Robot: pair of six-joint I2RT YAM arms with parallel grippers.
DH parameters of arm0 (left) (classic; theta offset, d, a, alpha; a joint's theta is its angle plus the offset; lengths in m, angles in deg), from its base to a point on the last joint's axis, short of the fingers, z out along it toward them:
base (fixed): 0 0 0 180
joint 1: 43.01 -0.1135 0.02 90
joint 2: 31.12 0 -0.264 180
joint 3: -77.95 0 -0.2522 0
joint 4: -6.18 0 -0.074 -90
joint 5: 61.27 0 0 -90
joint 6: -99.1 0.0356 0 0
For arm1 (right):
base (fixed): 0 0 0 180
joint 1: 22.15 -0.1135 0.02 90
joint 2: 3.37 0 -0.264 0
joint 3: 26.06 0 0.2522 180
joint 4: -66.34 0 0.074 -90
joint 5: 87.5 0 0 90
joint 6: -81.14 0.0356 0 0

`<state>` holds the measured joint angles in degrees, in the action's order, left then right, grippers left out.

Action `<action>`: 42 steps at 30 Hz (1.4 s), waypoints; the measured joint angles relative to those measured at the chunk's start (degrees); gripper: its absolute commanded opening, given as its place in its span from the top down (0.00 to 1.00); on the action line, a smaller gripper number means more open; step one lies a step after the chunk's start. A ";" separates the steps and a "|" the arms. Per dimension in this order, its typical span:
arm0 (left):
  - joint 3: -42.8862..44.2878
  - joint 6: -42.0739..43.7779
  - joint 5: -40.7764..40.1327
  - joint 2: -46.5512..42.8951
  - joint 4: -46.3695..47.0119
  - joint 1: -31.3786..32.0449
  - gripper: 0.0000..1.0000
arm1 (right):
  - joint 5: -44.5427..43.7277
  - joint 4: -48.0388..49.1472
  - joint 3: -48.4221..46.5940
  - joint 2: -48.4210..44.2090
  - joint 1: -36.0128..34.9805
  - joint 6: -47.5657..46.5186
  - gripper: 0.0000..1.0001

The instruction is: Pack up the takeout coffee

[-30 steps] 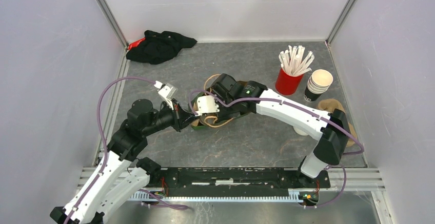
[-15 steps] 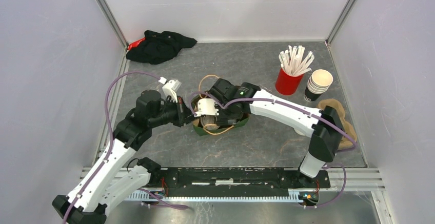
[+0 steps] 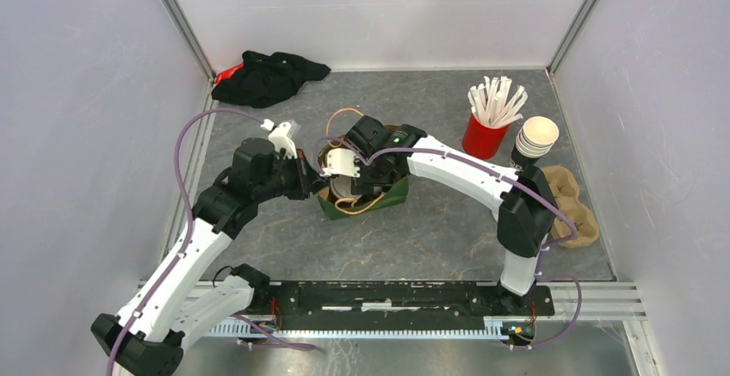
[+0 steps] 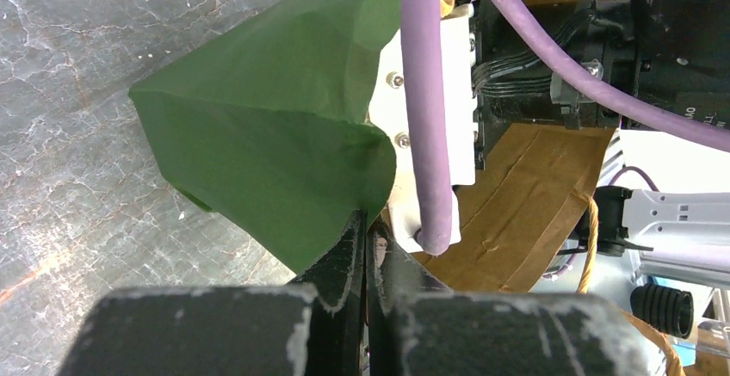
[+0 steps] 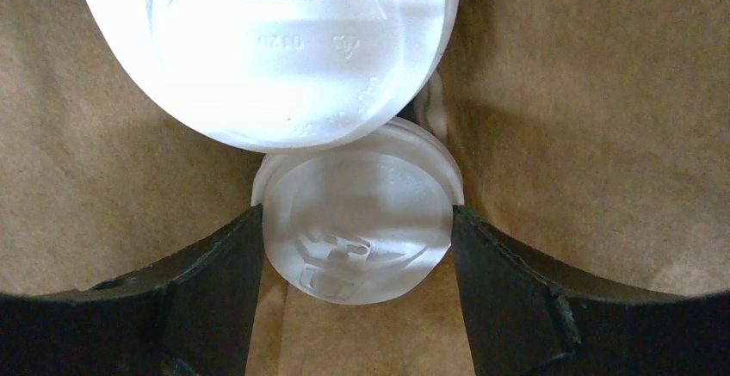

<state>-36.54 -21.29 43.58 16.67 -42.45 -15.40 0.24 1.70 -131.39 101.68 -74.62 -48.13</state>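
Note:
A green paper bag (image 3: 394, 194) with a brown inside (image 5: 559, 92) stands mid-table. My left gripper (image 3: 312, 183) is shut on the bag's left rim (image 4: 258, 135), its fingers (image 4: 349, 251) pressed together on the paper. My right gripper (image 3: 357, 187) reaches down into the bag. In the right wrist view its fingers (image 5: 215, 255) touch both sides of the white lid of one takeout coffee cup (image 5: 357, 221). The second lidded cup (image 5: 267, 40) sits just beyond it in the bag, its lid overlapping the first. The cups' dark bodies are hidden.
A red cup of white sticks (image 3: 484, 135) and a stack of lidless cups (image 3: 534, 142) stand at the back right. A brown moulded cup carrier (image 3: 572, 212) lies at the right. A black cloth (image 3: 267, 77) lies in the back left corner. Walls enclose three sides.
My right arm has swung left and back, carrying its gripper deeper into the bag. The bag has shifted left and back with it. My left gripper has followed, keeping hold of the rim.

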 measured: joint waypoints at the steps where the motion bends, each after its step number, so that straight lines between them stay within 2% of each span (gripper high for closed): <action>1: 0.24 0.00 0.00 0.48 0.00 0.00 0.98 | 0.17 0.00 -0.07 0.04 0.17 0.02 0.35; 2: 0.46 0.00 0.07 0.85 0.02 0.00 0.98 | 0.22 -0.13 -0.07 0.00 0.26 0.11 0.31; 3: 0.52 0.02 0.04 0.92 0.00 0.00 0.98 | 0.17 -0.17 -0.07 -0.02 0.26 0.20 0.23; 4: 0.55 0.02 0.02 0.92 -0.02 0.00 0.98 | 0.11 -0.26 -0.07 -0.09 0.24 0.28 0.04; 5: 0.55 0.00 0.02 0.90 -0.04 0.00 0.98 | 0.02 -0.46 -0.09 -0.11 0.20 0.42 0.02; 16: 0.55 0.02 0.81 0.94 0.72 0.11 0.98 | -0.81 -8.44 -5.95 -0.13 -1.14 5.35 0.02; 28: 0.90 0.59 2.27 2.86 0.46 0.11 0.98 | 0.63 -11.69 -8.33 -2.75 -1.42 13.03 0.02; 42: 8.00 0.59 1.60 6.67 -5.75 0.13 0.98 | 3.19 -12.70 -11.76 -7.52 -1.49 20.96 0.02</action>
<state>-28.54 -20.70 45.17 23.34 -48.20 -15.27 3.43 -11.00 -143.15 94.17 -76.10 -27.17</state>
